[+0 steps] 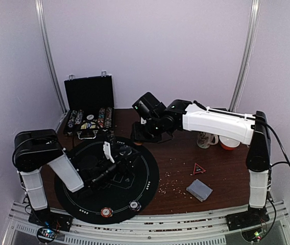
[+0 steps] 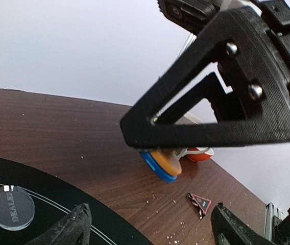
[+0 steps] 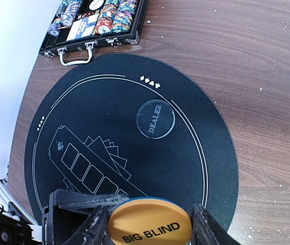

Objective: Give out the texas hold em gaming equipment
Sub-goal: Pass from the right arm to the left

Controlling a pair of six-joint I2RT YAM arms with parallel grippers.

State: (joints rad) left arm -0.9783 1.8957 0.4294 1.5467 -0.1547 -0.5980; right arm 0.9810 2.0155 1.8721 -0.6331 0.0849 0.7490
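My right gripper (image 1: 139, 136) is shut on an orange "BIG BLIND" disc (image 3: 150, 227) with a blue disc under it, held in the air by the far edge of the round black mat (image 1: 78, 196). The left wrist view shows the orange disc (image 2: 166, 161) and blue disc (image 2: 154, 166) hanging under the right gripper's black fingers (image 2: 211, 127). A clear "DEALER" disc (image 3: 155, 118) lies on the mat, and it also shows in the left wrist view (image 2: 11, 208). My left gripper (image 2: 150, 235) is open and empty, low over the mat. A red-white disc (image 1: 106, 212) and a black-white disc (image 1: 135, 205) lie at the mat's near edge. The grey-blue deck (image 1: 199, 190) lies on the wood at the right.
The black hinged case (image 1: 89, 109) with chip rows stands open at the back left, touching the mat's far edge. A white patterned mug (image 1: 206, 139) and an orange bowl (image 1: 229, 143) stand at the back right. A red triangular piece (image 1: 199, 168) and crumbs lie right of the mat.
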